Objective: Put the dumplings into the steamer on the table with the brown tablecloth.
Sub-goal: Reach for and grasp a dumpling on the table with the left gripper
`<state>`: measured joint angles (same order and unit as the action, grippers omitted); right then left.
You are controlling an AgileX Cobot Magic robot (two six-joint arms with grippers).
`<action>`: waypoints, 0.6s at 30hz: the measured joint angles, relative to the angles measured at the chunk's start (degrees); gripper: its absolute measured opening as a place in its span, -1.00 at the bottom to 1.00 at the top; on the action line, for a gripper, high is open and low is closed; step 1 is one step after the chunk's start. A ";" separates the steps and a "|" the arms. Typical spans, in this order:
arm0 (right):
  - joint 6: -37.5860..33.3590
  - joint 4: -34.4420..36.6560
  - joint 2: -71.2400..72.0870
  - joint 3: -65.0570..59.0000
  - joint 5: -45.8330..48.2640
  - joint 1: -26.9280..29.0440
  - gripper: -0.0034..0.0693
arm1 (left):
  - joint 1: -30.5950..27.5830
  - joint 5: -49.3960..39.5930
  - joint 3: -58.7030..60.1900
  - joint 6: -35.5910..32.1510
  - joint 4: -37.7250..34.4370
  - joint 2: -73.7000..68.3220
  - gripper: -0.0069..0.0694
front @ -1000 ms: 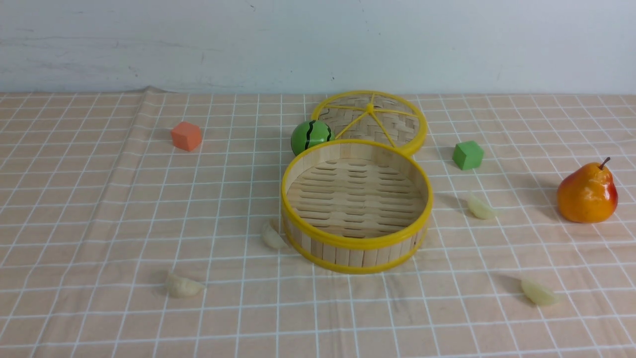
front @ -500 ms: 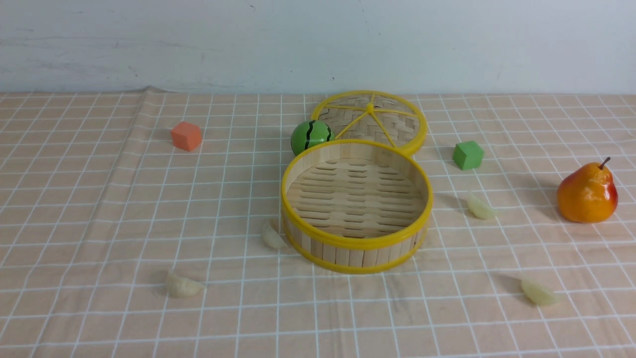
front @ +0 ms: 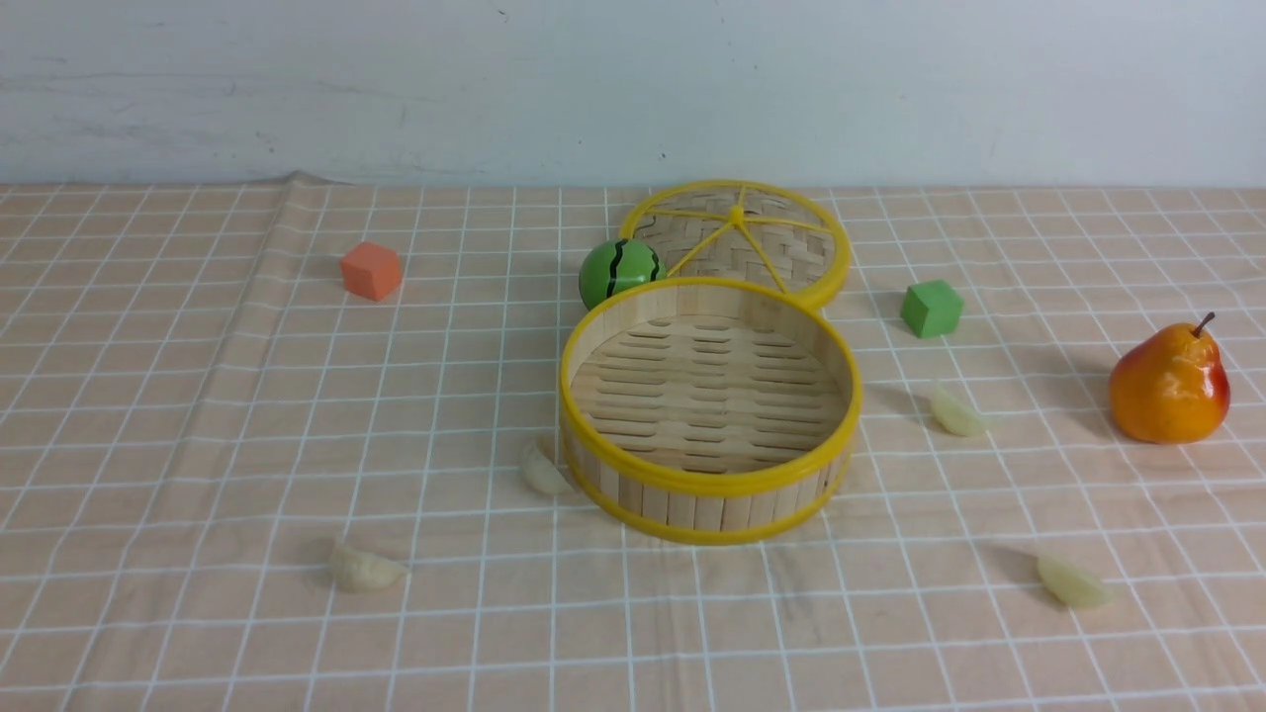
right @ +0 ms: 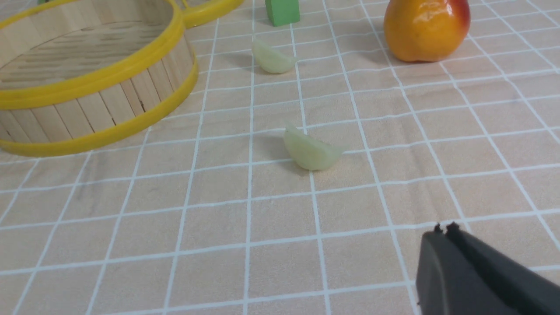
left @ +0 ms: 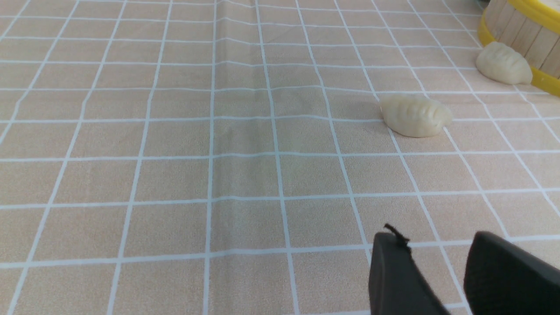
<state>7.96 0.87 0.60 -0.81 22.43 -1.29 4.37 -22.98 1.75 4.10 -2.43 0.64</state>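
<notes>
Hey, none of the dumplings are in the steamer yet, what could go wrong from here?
The dumpling right beside the steamer wall leaves little finger room; the left hand may nudge the steamer. The right hand is shut; unless opened, it would likely push its nearest dumpling away.

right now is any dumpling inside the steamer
No, the steamer is empty and all four dumplings lie outside it on the tablecloth.

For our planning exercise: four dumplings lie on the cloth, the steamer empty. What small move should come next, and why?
Probably advance the left gripper to the dumpling ahead of it: its jaws stand apart and empty, while the right gripper is shut.
</notes>
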 joint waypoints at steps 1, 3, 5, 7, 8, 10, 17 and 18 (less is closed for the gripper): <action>-0.06 -0.87 0.00 0.00 -0.06 0.00 -0.96 | 0.00 0.12 0.00 0.00 0.00 0.00 -0.19; -0.11 -2.38 0.00 0.00 -0.11 0.00 -0.96 | 0.00 0.75 0.00 0.00 0.05 0.00 -0.19; -0.18 -3.74 0.00 0.00 -0.16 0.00 -0.96 | 0.00 2.47 0.00 0.13 -0.47 0.00 -0.19; -0.18 -6.09 0.00 0.00 -0.22 0.00 -0.96 | 0.00 6.12 0.05 0.70 -1.53 0.00 -0.19; -0.23 -7.86 0.00 0.00 -0.54 0.00 -0.96 | 0.00 9.07 0.05 0.96 -1.75 0.00 -0.19; -0.22 -10.52 0.00 -0.18 -1.78 0.00 -0.95 | 0.00 14.56 0.05 1.12 -1.87 0.00 -0.19; -0.22 -21.45 0.00 -0.68 -21.41 0.00 -0.94 | 0.00 43.91 0.05 1.39 -1.87 0.00 -0.19; -0.22 -21.45 0.00 -0.68 -22.44 0.00 -0.94 | 0.00 44.62 0.05 1.39 -1.87 0.00 -0.19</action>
<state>7.74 -20.58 0.60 -1.49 0.00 -1.29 4.37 21.64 1.79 5.49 -4.31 0.64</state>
